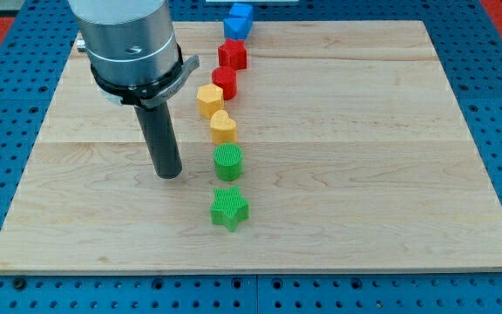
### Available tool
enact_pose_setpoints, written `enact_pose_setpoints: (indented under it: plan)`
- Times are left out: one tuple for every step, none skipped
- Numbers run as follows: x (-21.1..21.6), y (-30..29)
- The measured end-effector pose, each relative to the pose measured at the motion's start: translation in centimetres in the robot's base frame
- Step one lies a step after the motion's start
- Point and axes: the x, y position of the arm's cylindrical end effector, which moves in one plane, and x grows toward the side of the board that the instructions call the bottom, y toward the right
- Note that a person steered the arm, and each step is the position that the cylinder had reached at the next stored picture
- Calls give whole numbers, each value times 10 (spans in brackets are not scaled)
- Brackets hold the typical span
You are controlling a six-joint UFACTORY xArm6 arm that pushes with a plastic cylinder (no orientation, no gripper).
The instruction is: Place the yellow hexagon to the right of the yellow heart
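Claw: none here, so no open or closed state; my tip rests on the tabletop.
Yellow hexagon: up-right of tip, seemingly touching the heart's upper left.
Yellow heart: right of tip.
Green cylinder: just right.

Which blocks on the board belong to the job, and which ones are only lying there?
Belong to the job:
- yellow hexagon
- yellow heart, just below the hexagon
- my tip, at the view's left of the block row, touching nothing

Just lying about:
- blue block
- red block
- red cylinder
- green cylinder
- green star
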Motion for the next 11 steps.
enact_pose_setpoints:
  plan:
    - [-4, -5]
    - [-50, -43]
    - [-97, -39]
    - [-139, -7]
    - [-136, 69]
    - [-127, 101]
    - [-120, 96]
    - [-111, 105]
    - [-98, 136]
    - [-91, 102]
    - [-87, 102]
